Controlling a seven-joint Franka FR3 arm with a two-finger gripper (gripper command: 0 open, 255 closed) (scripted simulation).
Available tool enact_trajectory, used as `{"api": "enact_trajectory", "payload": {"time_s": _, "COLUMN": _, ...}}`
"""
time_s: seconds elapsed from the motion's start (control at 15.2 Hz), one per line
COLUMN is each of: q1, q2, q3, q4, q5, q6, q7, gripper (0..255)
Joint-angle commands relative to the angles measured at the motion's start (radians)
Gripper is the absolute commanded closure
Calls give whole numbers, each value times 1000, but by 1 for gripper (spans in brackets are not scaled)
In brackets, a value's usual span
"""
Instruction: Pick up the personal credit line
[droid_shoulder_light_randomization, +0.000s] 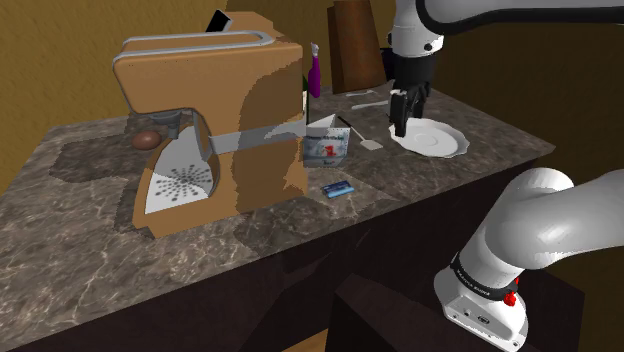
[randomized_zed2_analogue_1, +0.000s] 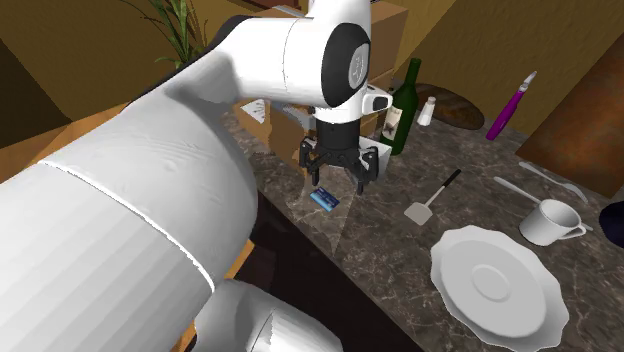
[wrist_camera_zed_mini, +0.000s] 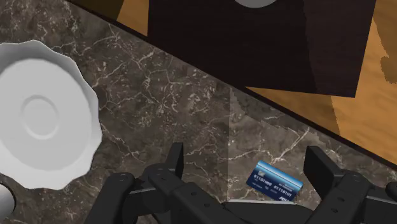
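bare counter (wrist_camera_zed_mini: 165, 83) around card (wrist_camera_zed_mini: 275, 182), plate (wrist_camera_zed_mini: 44, 114) well aside

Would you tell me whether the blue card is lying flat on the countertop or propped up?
Lying flat: the blue card rests face up on the countertop, its printed digits showing, with nothing under it.

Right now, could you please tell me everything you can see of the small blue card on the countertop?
The blue card is a small flat rectangle with a lighter band along one long edge and rows of pale digits. It lies face up on the dark marbled countertop near its edge, touching nothing else. The open gripper hangs high and off to its side, toward the plate, without touching.
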Motion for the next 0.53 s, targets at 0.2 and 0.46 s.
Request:
{"api": "enact_trajectory", "payload": {"time_s": 0.2, "q1": 51, "q2": -42, "q3": -81, "q4": -128, "q5": 9, "q6": 185, "q7": -164, "gripper": 0}}
{"api": "enact_trajectory", "payload": {"time_s": 0.46, "q1": 128, "q2": -48, "q3": -199, "q4": -265, "q5": 35, "q6": 432, "q7": -393, "gripper": 0}}
